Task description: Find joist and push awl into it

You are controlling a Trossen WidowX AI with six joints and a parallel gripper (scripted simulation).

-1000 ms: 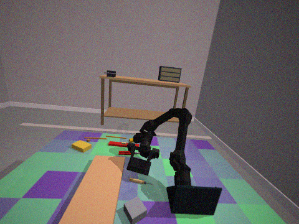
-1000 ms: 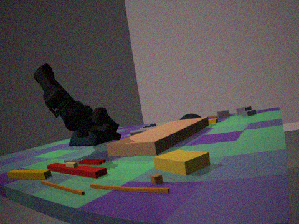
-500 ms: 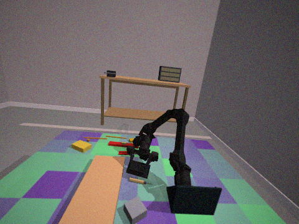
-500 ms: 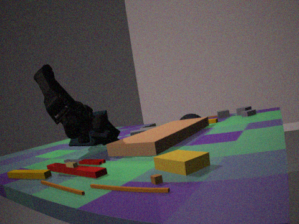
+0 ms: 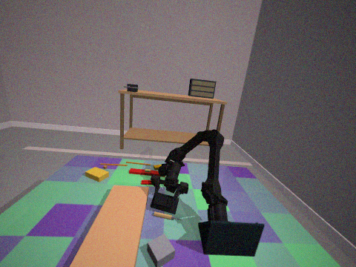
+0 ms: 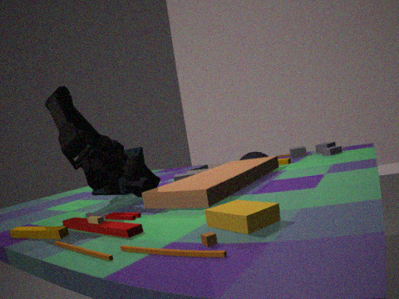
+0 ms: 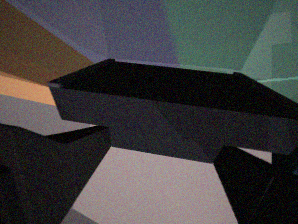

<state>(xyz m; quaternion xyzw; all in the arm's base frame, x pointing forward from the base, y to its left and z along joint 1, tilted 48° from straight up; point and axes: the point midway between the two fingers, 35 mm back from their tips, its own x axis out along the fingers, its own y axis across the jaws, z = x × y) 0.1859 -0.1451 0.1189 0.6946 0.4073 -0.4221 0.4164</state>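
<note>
The stud finder, a dark block (image 5: 164, 204) (image 7: 160, 90), is between the fingers of my gripper (image 5: 167, 191) (image 7: 162, 134), which is shut on it. Block and gripper are low, just right of the far end of the floor panel in the top view. The panel is a long orange-tan board (image 5: 110, 226) (image 6: 212, 178). The awl, with a pale wooden handle (image 5: 162, 215) and thin shaft, lies on the mat right of the panel, nearer the camera than the block. I cannot make out the tray for certain. Whether the block touches anything below is unclear.
A grey block (image 5: 161, 250) is near the panel's right side. A yellow block (image 5: 97, 173) (image 6: 243, 216), red bars (image 5: 142, 171) (image 6: 104, 227) and thin orange sticks (image 5: 113, 165) (image 6: 172, 252) lie past the panel's far end. A wooden bench (image 5: 167, 96) stands behind.
</note>
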